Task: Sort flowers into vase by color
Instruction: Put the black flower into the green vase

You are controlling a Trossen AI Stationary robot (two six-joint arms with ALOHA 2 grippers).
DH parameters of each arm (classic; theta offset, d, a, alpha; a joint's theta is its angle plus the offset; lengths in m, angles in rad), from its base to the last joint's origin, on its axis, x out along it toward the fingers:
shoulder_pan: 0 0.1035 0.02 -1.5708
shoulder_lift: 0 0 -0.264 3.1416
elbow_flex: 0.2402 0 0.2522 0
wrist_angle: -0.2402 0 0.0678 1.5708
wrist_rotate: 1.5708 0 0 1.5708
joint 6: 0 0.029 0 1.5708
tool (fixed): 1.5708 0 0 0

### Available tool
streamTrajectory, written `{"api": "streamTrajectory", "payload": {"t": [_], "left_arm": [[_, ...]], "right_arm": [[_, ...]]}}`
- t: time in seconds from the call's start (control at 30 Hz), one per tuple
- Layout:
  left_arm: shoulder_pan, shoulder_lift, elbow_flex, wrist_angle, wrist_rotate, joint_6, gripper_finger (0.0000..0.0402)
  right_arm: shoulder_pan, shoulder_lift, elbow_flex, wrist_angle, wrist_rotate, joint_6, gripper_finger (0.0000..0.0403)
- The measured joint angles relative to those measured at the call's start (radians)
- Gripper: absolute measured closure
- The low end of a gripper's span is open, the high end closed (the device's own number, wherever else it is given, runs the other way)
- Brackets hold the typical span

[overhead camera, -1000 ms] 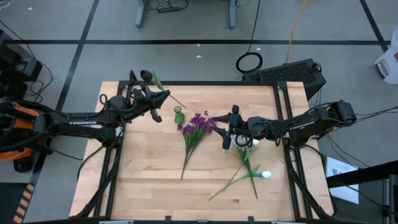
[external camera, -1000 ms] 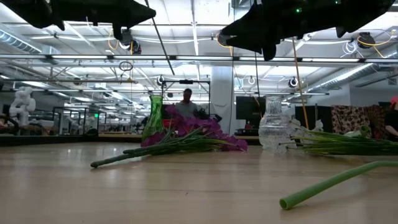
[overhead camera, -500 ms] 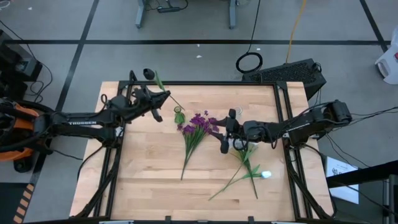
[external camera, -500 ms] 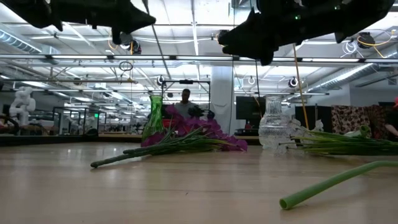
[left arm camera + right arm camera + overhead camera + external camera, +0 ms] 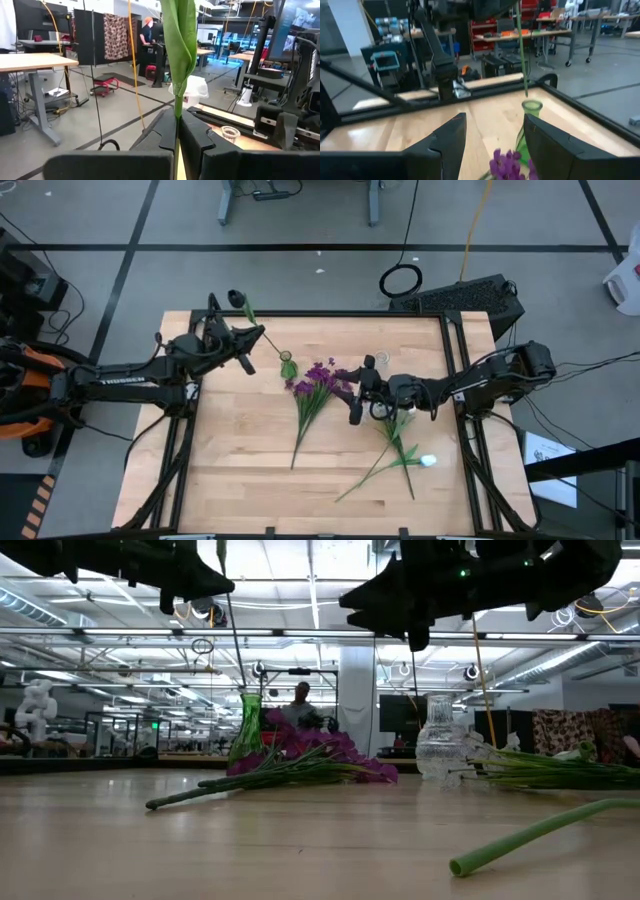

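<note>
On the surface lie purple flowers. Over them my right hand hovers, fingers half open and empty. Farther back my left hand pinches a green stem, its tip at the green vase.

Bright overhead strip lighting, arms silhouetted, foreground blurred.

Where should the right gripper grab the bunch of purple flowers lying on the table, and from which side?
Grip the purple flowers low on the green stems, probably from straight above. The stems lie flat and bundled, running toward the table's front edge, while the blossoms fan out near the green vase. The right gripper hovers open beside the blossoms.
</note>
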Motion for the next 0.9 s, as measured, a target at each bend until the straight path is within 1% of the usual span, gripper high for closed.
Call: {"api": "streamTrajectory", "payload": {"t": [0.1,0.23,0.37,0.53,0.7,0.9], "left_arm": [[0.0,0.002,-0.019,0.034,0.002,0.01,0.0391],[0.009,0.002,-0.093,0.175,0.003,0.008,0.0391],[0.031,0.002,-0.156,0.24,0.006,-0.018,0.0391],[0.049,0.003,-0.195,0.322,0.037,-0.021,0.0391],[0.063,0.005,-0.211,0.347,0.038,-0.046,0.0391],[0.064,0.042,-0.211,0.351,0.046,-0.051,0.0391]], "right_arm": [[0.0,0.0,0.0,0.02,0.003,0.0,0.0213],[-0.004,0.0,0.0,0.043,0.002,-0.001,0.0213],[-0.013,0.0,0.0,0.044,0.003,0.0,0.0213],[-0.022,0.0,0.0,0.044,0.003,0.004,0.0213],[-0.037,0.0,0.0,0.042,0.003,-0.001,0.0213],[-0.051,0.0,0.0,0.04,0.003,-0.006,0.0213]]}}
